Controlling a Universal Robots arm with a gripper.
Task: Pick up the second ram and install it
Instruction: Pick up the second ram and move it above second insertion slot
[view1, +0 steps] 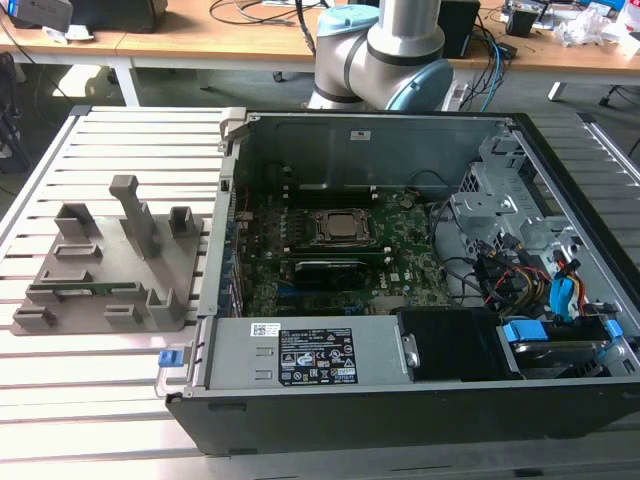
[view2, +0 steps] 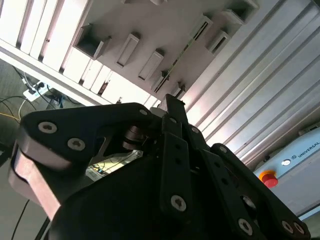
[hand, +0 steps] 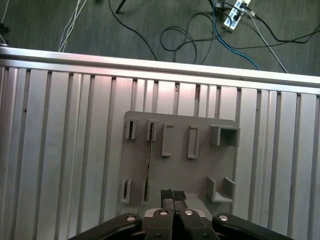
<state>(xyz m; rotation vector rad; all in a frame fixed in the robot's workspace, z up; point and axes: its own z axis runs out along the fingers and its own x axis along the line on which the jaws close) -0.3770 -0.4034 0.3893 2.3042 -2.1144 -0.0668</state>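
In the first wrist view the second ram is showing as a thin edge-on strip in a slot of the gray fixture on the slatted bench; its chips are hard to make out. The end effector is hanging above the fixture, pads pressed together, gripping nothing.

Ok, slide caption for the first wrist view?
Shut black gripper above a gray plastic fixture plate holding a thin green ram stick, on a slatted table.
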